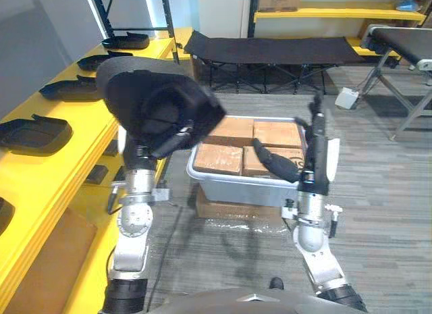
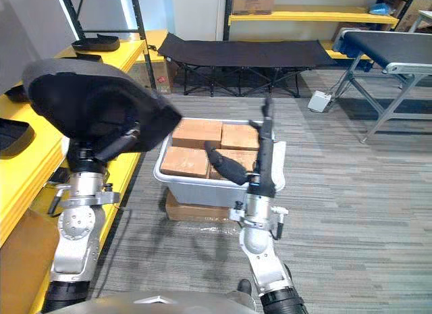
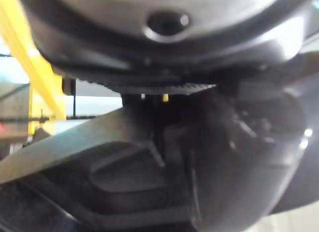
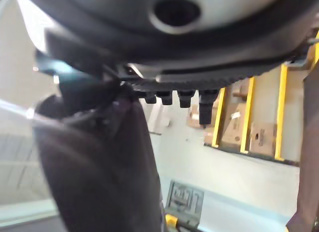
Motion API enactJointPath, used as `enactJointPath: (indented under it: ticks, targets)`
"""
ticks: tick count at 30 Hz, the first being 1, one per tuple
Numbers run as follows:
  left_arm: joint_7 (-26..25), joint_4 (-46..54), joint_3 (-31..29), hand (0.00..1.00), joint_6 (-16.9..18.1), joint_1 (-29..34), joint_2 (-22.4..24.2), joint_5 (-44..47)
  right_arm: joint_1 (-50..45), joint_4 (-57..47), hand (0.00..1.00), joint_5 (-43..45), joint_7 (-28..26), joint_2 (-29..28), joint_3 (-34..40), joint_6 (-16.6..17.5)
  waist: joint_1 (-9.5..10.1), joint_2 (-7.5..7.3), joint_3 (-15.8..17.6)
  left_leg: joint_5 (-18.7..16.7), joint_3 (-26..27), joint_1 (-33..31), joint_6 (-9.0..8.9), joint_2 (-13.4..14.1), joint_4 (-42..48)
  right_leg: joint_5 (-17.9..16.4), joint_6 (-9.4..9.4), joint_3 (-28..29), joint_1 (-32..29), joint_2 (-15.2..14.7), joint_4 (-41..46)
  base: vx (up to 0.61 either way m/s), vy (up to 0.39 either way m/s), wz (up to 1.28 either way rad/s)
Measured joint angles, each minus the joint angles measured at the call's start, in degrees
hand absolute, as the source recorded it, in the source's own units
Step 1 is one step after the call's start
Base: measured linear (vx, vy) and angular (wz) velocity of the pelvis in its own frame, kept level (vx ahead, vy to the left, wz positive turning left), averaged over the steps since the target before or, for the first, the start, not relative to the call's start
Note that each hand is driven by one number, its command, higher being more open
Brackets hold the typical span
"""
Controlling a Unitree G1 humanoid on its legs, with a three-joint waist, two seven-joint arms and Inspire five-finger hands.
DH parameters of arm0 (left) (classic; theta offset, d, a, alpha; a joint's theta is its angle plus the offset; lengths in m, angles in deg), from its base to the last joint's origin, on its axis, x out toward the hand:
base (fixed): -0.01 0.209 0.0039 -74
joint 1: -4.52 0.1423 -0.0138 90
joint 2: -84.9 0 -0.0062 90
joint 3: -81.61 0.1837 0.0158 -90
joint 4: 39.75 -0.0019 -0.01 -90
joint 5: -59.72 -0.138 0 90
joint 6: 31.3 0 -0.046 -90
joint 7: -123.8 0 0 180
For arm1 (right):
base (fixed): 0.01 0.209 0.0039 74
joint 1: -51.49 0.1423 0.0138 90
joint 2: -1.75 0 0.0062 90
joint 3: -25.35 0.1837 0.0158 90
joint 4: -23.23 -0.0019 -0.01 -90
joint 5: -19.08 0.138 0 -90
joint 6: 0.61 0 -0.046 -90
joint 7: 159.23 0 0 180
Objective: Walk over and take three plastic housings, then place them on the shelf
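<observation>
Left hand (image 1: 174, 137): fingers clamped on a big black housing (image 1: 152, 91), raised beside the yellow shelf (image 1: 74, 145). More housings (image 1: 34, 133) sit on the shelf. Right hand (image 1: 316, 145) is upright at a grey bin (image 1: 236, 186) of cardboard boxes (image 1: 219, 159); its fingers are open. Its thumb is held out over the boxes. Folding cot (image 1: 270, 49) stands beyond the bin.

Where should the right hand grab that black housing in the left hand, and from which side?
Probably the nearer end of the black housing, held in the left hand, close to the right hand. Come from the right: it is held up in the left hand, big and broad.
</observation>
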Motion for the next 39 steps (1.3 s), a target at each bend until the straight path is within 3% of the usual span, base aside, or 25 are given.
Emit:
enactJointPath:
  ticks: [4, 10, 16, 24, 31, 39]
  targets:
    - [-4.5, 0.0, -2.9, 0.00, -0.2, 0.1, -0.2, -8.2, -1.1, 0.0, 1.00, 3.3, -2.3, -0.6, 2.9, 0.0, -0.80, 0.18, 0.1, 0.0, 0.5, 0.0, 0.00, -0.1, -0.6, 0.1, 0.05, 0.5, -0.5, 0.0, 0.0, 0.01, 0.009, -0.03]
    - [-2.5, -3.1, -3.3, 0.00, -0.8, 0.1, -1.4, -13.4, -1.1, 0.0, 1.00, 3.7, -7.6, -0.9, 1.9, 0.0, -1.05, 1.53, 1.0, -0.1, 0.9, 0.0, 0.13, -0.2, -0.8, 0.1, 0.16, 1.1, -0.8, 0.0, 0.0, 0.01, 0.011, -0.03]
    - [7.5, -4.8, -2.6, 0.00, -1.1, 1.3, -4.6, -11.6, -0.7, 0.0, 1.00, 3.5, -12.6, 2.8, 0.7, -0.1, -0.77, 2.28, 1.8, -0.3, 0.6, -0.2, 0.46, -0.7, -0.8, 0.3, 0.36, 1.1, -0.8, -0.5, 0.0, 0.01, 0.012, 0.02]
    - [21.9, -2.1, 1.6, 0.00, 5.3, 1.1, -13.6, -2.6, 7.4, -1.0, 1.00, 3.2, -19.7, 12.3, -2.1, -3.5, -0.85, 2.46, 2.3, -0.3, -0.7, -0.9, 0.46, -0.7, -0.2, 0.3, 0.38, 0.0, -0.4, -0.6, 0.0, 0.00, 0.005, 0.06]
    - [27.4, -0.5, 1.5, 0.00, 6.8, 0.6, -17.1, 4.3, 8.0, -0.9, 1.00, 6.6, -25.5, 14.8, -2.0, -6.7, -0.73, 3.15, 3.2, -0.4, -1.4, -1.0, 0.42, -0.7, 0.4, 0.3, 0.38, -0.7, 0.3, -0.7, 0.0, -0.01, 0.007, 0.05]
    - [28.1, 0.4, 1.3, 0.00, 6.8, -0.1, -17.9, 4.2, 8.0, -0.5, 1.00, 8.9, -29.1, 14.7, -2.1, -7.3, -0.86, 3.09, 3.2, -0.4, -1.4, -0.9, 0.42, -0.7, 0.4, 0.3, 0.37, -0.9, 0.3, -0.7, 0.0, 0.00, 0.000, 0.00]
